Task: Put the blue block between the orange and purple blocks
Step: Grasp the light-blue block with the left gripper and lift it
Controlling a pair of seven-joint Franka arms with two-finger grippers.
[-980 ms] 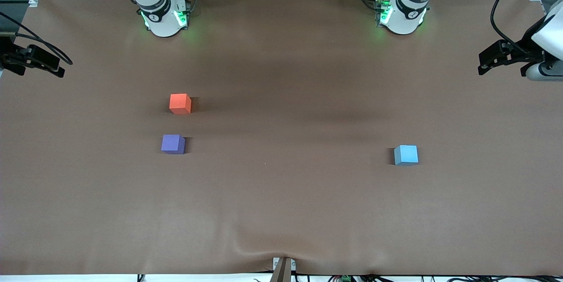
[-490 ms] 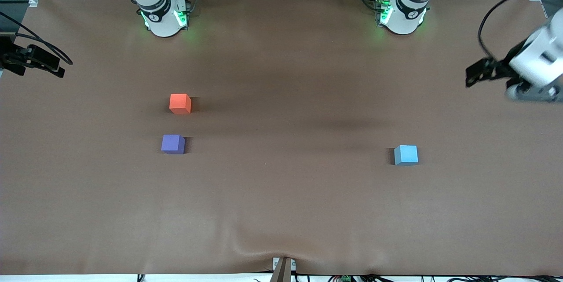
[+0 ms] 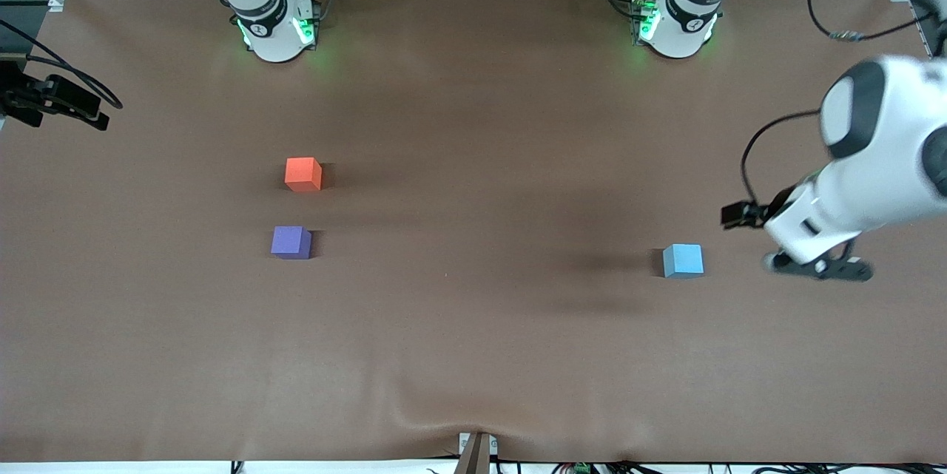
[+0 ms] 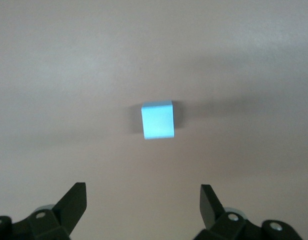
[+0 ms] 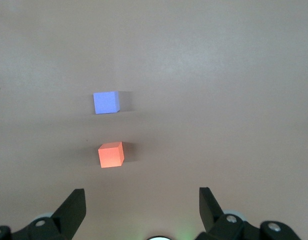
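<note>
Table (image 3: 473,356) came first, its brown cover spread wide with a ripple at the edge nearest the front camera. You had the left arm (image 3: 873,163) reaching in from its own end of the table, white and bulky in the front view, its wrist hanging over bare cover just beside the blue block (image 3: 683,260). The left gripper (image 4: 143,200) looked down at that block from the wrist view, its jaws spread wide and gripping nothing — the cube sat apart from both fingers (image 4: 74,200).

You left the right arm waiting at its end of the table, with the right gripper (image 5: 142,202) over bare cover near that arm's base (image 3: 274,30). Its jaws were also spread wide and held nothing.

Blocks came last, all three the same small size and all resting flat on the table. The blue block sat alone toward the left arm's end, well apart from the other two. The orange block (image 3: 303,174) and the purple block (image 3: 291,242) sat near each other toward the right arm's end — the purple one nearer to the front camera, the orange one farther, with a gap of bare cover between them.
</note>
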